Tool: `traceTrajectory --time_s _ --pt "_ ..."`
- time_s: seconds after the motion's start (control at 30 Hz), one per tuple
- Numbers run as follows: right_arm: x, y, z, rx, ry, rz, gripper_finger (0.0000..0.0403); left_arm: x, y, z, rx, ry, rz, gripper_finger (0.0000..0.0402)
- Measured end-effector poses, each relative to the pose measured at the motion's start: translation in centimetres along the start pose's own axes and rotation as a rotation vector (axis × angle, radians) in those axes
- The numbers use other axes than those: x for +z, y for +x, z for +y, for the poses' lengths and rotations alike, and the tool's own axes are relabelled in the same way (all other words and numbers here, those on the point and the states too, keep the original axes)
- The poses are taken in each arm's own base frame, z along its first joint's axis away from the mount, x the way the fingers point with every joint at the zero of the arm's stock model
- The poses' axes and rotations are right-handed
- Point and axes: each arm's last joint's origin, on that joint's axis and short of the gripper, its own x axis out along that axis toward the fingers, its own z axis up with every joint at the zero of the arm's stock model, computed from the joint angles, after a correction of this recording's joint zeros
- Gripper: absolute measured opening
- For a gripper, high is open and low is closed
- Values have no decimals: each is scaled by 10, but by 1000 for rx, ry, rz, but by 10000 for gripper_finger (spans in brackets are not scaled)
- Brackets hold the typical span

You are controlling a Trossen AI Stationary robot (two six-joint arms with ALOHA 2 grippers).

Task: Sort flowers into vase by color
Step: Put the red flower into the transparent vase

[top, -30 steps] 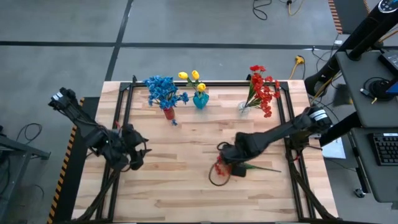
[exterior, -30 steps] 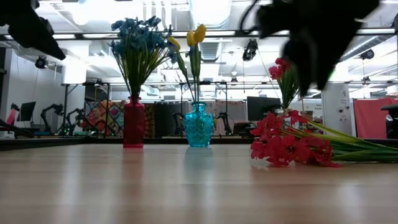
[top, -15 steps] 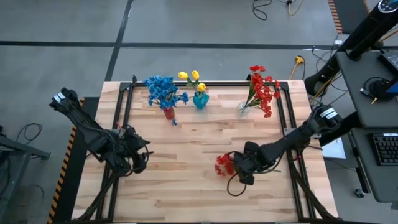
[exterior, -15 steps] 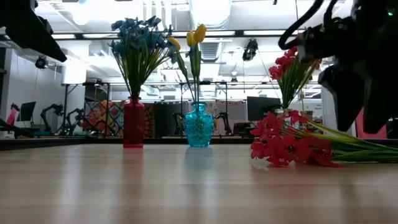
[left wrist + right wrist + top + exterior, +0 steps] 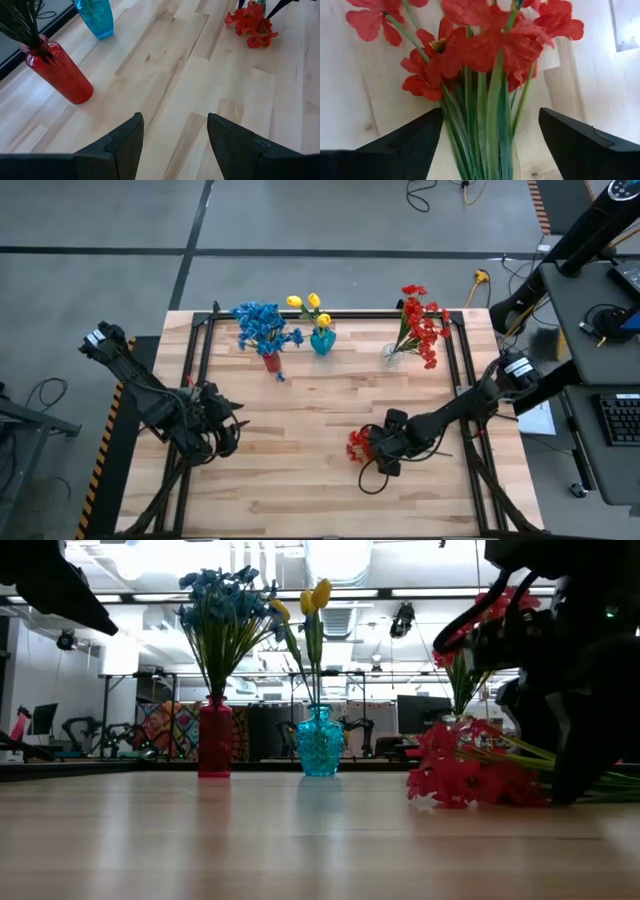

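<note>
A loose spray of red flowers [image 5: 358, 445] lies on the table right of centre, with its blooms [image 5: 470, 45] toward the left edge and its green stems [image 5: 487, 135] running under my right gripper [image 5: 385, 452]. That gripper is low over the spray and open, one finger on each side of the stem bundle [image 5: 560, 740]; I see no touch. My left gripper [image 5: 222, 435] hangs open above the table's left part with nothing between its fingers [image 5: 175, 117]. Along the far edge, blue flowers stand in a red vase [image 5: 271, 361], yellow ones in a blue vase [image 5: 322, 340], red ones in a clear vase [image 5: 392, 352].
A black metal frame [image 5: 455, 370] runs along the table's left, far and right sides. Bare wood [image 5: 290, 460] lies between the two grippers and toward the near edge.
My right gripper has come down from well above the table onto the loose red spray, shifting a little toward the near right, and has tipped more steeply downward. Its fingers now straddle the stems. The spray has stayed where it was.
</note>
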Motion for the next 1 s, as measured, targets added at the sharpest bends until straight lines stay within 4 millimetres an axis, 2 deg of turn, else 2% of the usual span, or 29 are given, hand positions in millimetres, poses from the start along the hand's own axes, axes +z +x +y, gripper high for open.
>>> traceTrajectory --time_s 0.17,0.57,0.8,1.0 --pt "3 1 3 4 -5 3 294 0 0 0 10 0 -16 201" --pt "5 1 4 14 6 -20 140 1 0 0 16 0 -27 201" --pt "7 -1 5 37 -6 -16 75 1 0 0 16 0 -27 201" --pt "28 -19 13 74 -24 -99 43 1 0 1 24 0 -41 201"
